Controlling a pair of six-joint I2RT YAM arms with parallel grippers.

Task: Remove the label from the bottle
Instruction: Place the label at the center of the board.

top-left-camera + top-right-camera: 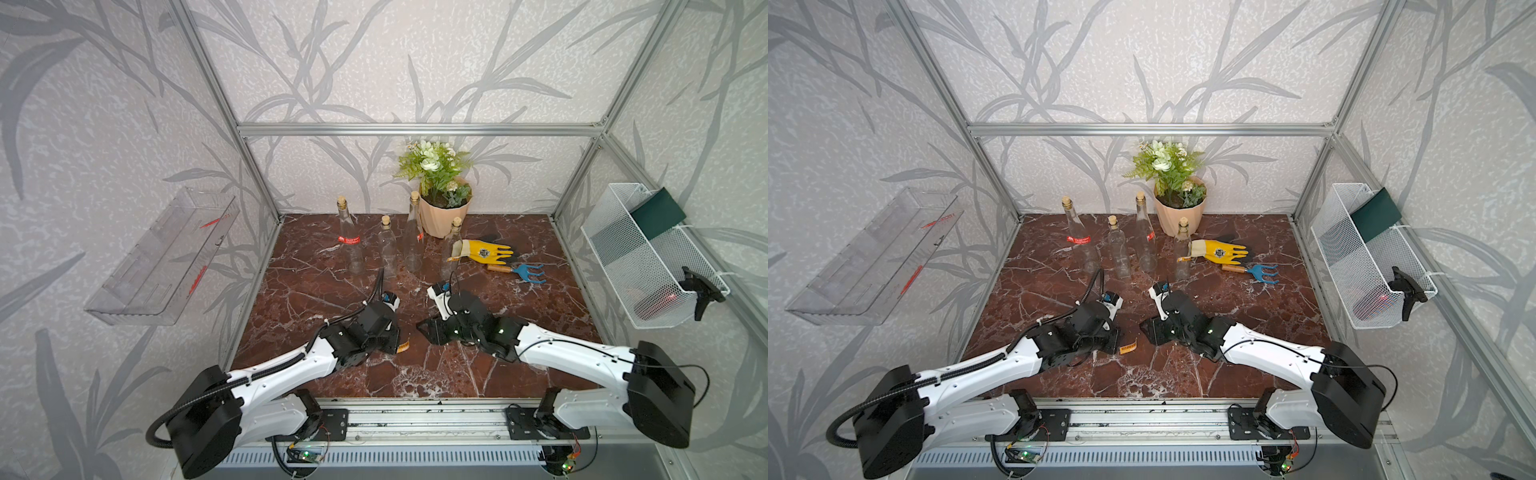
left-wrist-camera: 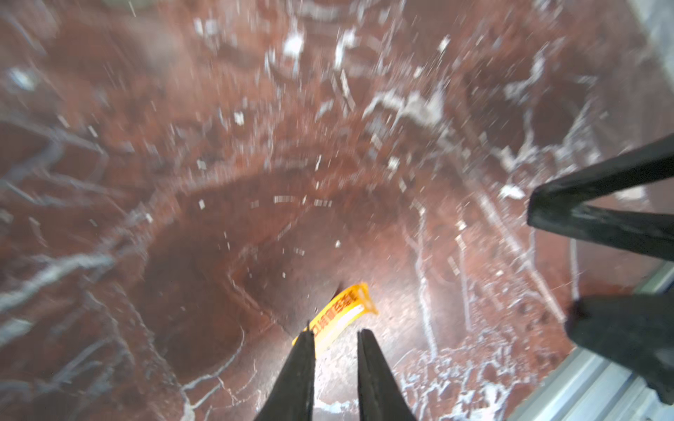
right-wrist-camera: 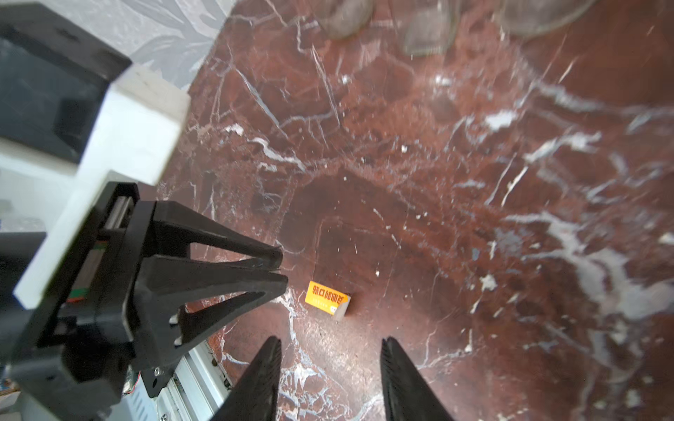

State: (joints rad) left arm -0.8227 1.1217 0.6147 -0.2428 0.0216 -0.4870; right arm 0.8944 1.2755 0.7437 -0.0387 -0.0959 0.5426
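Right wrist view is showing the orange label (image 3: 328, 299) lying loose on the marble table (image 3: 474, 182), off any bottle and touching neither gripper. It is sitting near the front edge, between the two arms, and one short end is appearing to curl up slightly off the stone. Just beside it the left gripper (image 3: 281, 268) is pointing at it with its jaws only a sliver apart and holding nothing. The right gripper (image 3: 330, 348) is hovering over it with jaws partly open, also empty. Well behind, the corked glass bottles (image 1: 413, 249) are standing upright in a row by the flower pot (image 1: 440, 216). The label is looking thin, very light and limp, perhaps tacky on its back, so it is likely clinging to fingers or stone. The lifted end is probably offering the best pinch, taken edge-on.
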